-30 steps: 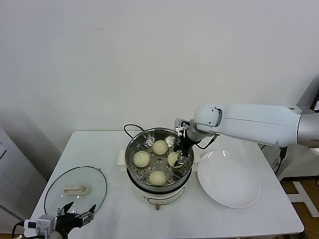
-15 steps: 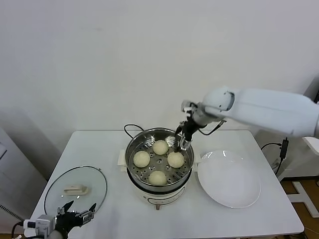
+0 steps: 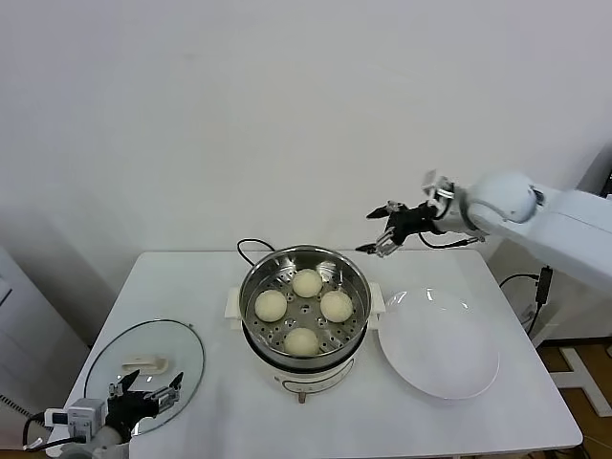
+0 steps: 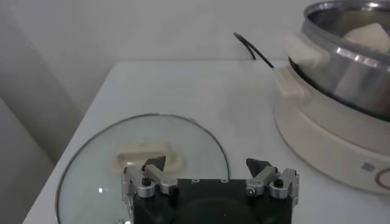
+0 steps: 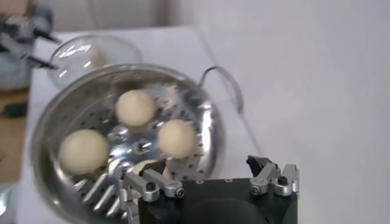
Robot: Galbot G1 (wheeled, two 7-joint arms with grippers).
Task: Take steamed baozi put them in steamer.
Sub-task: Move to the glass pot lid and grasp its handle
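The steamer [image 3: 287, 256] stands at the table's middle with several steamed baozi [image 3: 337, 305] lying apart on its perforated tray. My right gripper [image 3: 378, 235] hangs open and empty in the air, above and to the right of the steamer's rim. The right wrist view looks down past that gripper [image 5: 206, 164] into the steamer [image 5: 210, 122], with baozi [image 5: 135, 107] on the tray. My left gripper [image 3: 143, 397] sits low at the front left, open and empty, over the near edge of the glass lid [image 3: 143, 361]. In the left wrist view the left gripper [image 4: 205, 164] holds nothing.
An empty white plate [image 3: 440, 346] lies right of the steamer. The glass lid [image 4: 122, 159] with its white handle lies flat at the front left. The steamer's white base [image 4: 329, 134] sits under it and its black cord [image 3: 251, 245] behind it. A wall stands close behind.
My right gripper let go of a baozi on the tray's right side, opened fully, then rose out of the steamer and swung up and right. The left gripper shifted slightly.
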